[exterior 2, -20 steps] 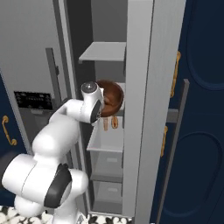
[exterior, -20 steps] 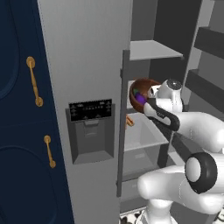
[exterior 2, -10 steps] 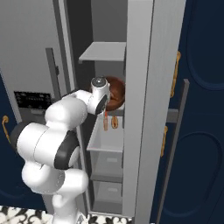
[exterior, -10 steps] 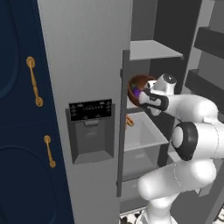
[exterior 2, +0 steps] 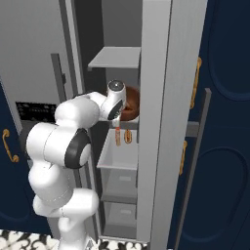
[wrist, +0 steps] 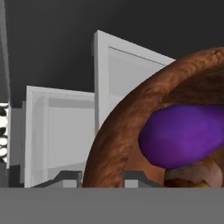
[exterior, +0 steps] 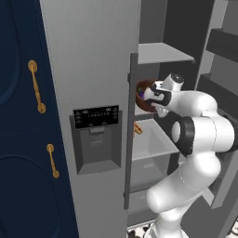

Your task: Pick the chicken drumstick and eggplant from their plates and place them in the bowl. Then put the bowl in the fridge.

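The dark-brown wooden bowl (exterior: 142, 91) (exterior 2: 132, 101) sits tilted at the fridge's (exterior: 93, 65) middle shelf level, inside the open compartment. In the hand view the bowl (wrist: 118, 131) fills the right side, with the purple eggplant (wrist: 183, 135) inside it and the paler chicken drumstick (wrist: 192, 176) showing just beneath. My gripper (wrist: 103, 178) has one fingertip on each side of the bowl's rim and is shut on it. From the base views the white hand (exterior: 157, 95) (exterior 2: 116, 105) presses against the bowl's front. The plates are out of view.
An upper grey shelf (exterior: 163, 52) (exterior 2: 117, 57) lies above the bowl, a pale drawer (exterior: 153, 139) (exterior 2: 119, 156) below. Small orange items (exterior 2: 122, 136) lie in that drawer. The fridge's right door stands open, and navy cabinets with gold handles (exterior: 36, 86) flank the fridge.
The arm has folded up closer to the fridge, its elbow now high and forward. The hand and bowl have moved slightly deeper into the shelf opening.
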Motion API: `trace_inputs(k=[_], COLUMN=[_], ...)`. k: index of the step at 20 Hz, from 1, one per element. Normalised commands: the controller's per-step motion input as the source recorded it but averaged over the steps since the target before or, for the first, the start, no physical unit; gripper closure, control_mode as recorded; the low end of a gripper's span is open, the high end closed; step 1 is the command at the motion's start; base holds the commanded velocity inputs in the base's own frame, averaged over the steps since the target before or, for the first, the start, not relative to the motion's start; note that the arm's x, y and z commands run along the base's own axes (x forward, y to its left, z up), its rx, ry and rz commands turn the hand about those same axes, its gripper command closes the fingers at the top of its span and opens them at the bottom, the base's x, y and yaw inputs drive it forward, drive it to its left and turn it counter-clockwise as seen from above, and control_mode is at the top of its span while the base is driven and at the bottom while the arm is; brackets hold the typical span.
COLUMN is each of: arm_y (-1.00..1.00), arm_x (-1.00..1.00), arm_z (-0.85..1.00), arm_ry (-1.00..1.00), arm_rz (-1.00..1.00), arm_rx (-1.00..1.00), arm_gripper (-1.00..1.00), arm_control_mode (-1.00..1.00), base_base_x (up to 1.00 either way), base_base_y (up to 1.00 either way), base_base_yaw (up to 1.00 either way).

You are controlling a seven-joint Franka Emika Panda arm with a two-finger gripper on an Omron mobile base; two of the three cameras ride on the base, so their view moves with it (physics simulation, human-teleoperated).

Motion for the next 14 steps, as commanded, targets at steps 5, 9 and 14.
trace_inputs(k=[5,9,14], arm_y=[0.00,0.00,0.00], arm_x=[0.35,0.13,0.35], arm_z=[-0.09,-0.29,-0.22], arm_ry=[-0.03,-0.07,-0.05], arm_rz=[0.04,0.04,0.02], arm_rx=[0.02,0.02,0.02], arm_gripper=[1.00,1.00,1.00], arm_control_mode=[-1.00,-1.00,-1.00], base_base_x=[0.00,0.00,0.00], base_base_y=[0.00,0.00,0.00], base_base_yaw=[0.00,0.00,0.00])
